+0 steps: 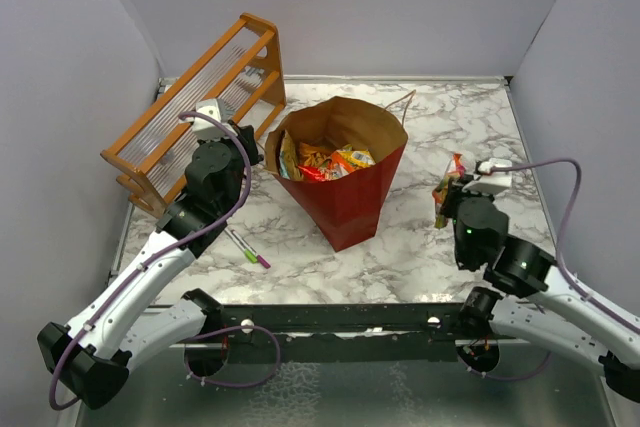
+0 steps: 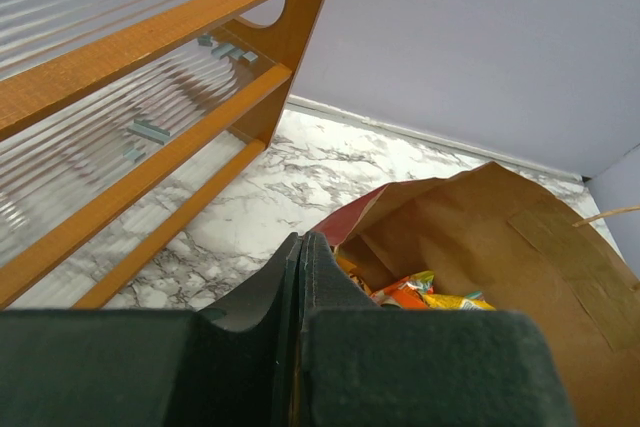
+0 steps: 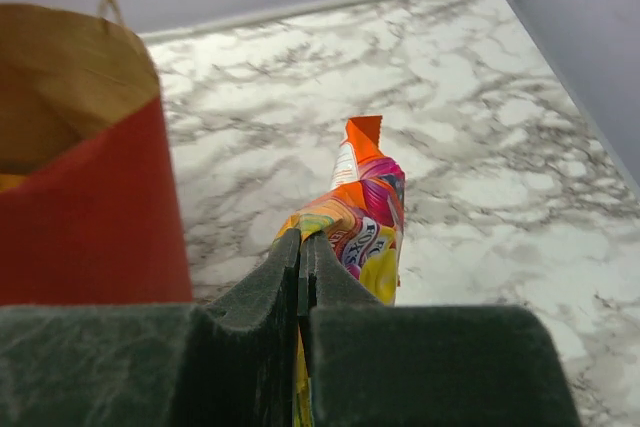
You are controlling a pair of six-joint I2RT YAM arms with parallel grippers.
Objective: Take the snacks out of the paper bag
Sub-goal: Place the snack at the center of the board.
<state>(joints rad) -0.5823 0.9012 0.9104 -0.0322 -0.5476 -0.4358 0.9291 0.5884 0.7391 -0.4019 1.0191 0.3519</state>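
While the paper bag [image 1: 352, 205] stands open in the middle of the marble counter [image 1: 450, 117], the overhead view shows orange, yellow and red snacks [image 1: 325, 159] heaped inside it. The left tool [image 1: 256, 152] sits at the bag's left rim. An orange wooden rack [image 1: 190, 117] lies beyond it, further left of the bag. Two markers [image 1: 248, 247], green and pink, rest on the counter near the bag's front left. Right of the bag and well apart from it, the right tool [image 1: 443, 197] holds one packet [image 1: 452, 172] above the counter.

From the left wrist, the left tool [image 2: 300, 252] has its fingers pressed together, tips right at the rim of the paper bag [image 2: 520, 277]. Whether paper is caught between them cannot be told. Orange and yellow snacks [image 2: 420, 292] show inside the bag.

From the right wrist, the right tool [image 3: 302, 247] is pinching the packet [image 3: 365, 212], orange, pink and yellow, which juts out past the fingertips. The paper bag [image 3: 100, 207], red outside and brown inside, stands to its left, clear of the packet.
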